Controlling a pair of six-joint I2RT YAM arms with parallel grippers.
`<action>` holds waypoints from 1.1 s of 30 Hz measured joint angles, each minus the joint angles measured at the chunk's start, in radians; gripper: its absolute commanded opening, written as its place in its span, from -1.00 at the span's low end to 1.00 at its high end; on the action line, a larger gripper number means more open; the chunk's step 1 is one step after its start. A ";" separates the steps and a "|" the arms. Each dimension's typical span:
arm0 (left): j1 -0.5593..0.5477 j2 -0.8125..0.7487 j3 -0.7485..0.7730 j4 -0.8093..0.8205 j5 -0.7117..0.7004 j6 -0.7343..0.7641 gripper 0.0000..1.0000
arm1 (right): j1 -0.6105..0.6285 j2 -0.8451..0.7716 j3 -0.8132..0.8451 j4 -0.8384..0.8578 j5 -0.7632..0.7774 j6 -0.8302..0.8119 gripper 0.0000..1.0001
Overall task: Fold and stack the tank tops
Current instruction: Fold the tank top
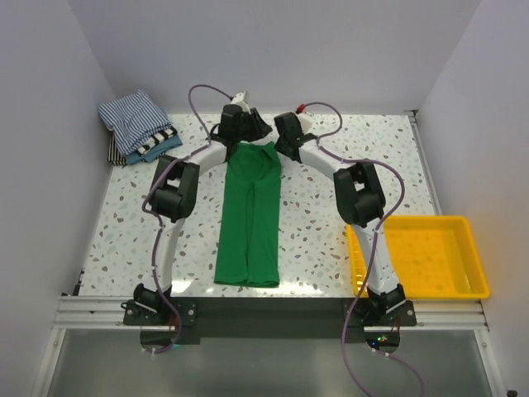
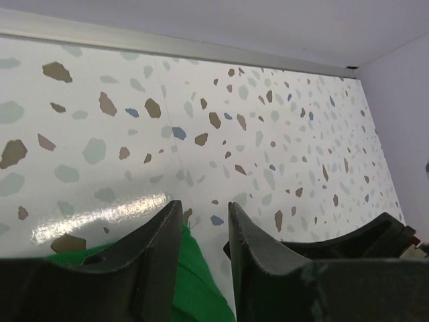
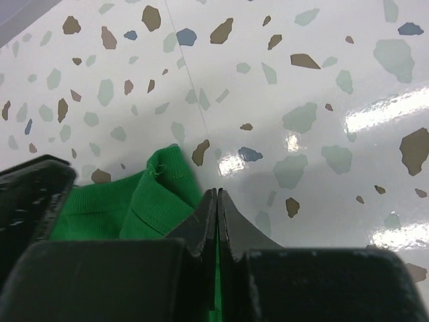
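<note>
Green top (image 1: 250, 215) laid lengthwise down the middle of the table (image 1: 318, 223), hem at near edge, left gripper (image 2: 204, 215) spread over its far left corner, right gripper (image 3: 216, 201) pinching its far right corner, speckled surface showing both sides, folded stack (image 1: 132, 120) far left, yellow tray (image 1: 430, 256) near right.

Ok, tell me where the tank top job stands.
Done: a stack of folded tops sits at the far left corner, the blue-and-white striped top uppermost. In hand: the green tank top lies mid-table as a long narrow strip; the right claw pinches its far edge, the left claw stands open at the same end. Left: fold it shorter and add it to the stack.
</note>
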 measured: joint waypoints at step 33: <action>0.150 -0.502 -0.561 -0.113 -0.271 -0.086 -0.36 | -0.024 0.193 0.231 0.050 -0.199 -0.054 -0.92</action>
